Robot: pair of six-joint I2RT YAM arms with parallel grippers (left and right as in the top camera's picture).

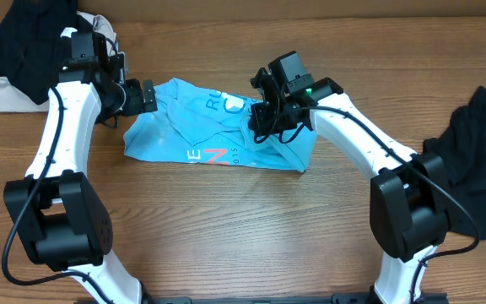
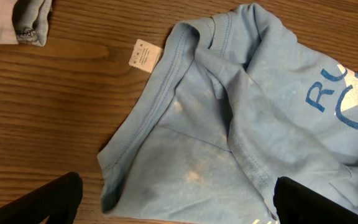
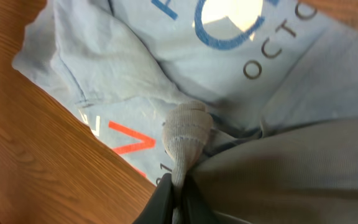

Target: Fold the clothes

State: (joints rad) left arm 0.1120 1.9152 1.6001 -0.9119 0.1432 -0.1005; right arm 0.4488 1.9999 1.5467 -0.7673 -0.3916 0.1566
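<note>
The right gripper (image 3: 179, 185) pinches a fold of the blue T-shirt (image 1: 194, 127); the left gripper (image 1: 144, 95) is spread over its collar

This looks like a robotics lab or test bench, not a home. A white-and-black jointed left arm (image 1: 64, 127) and a matching right arm (image 1: 361, 139) are mounted at the near edge of a bare wood-grain worktop (image 1: 226, 228), with loose black cables (image 1: 4, 253) running along their links. The cloth reads as practice material. A light blue T-shirt with printed lettering (image 1: 197, 127) lies mid-worktop, a black garment (image 1: 32, 42) lies over beige fabric (image 1: 2, 93) in 1 far corner, and another black garment (image 1: 483, 143) sits at the right edge.
</note>
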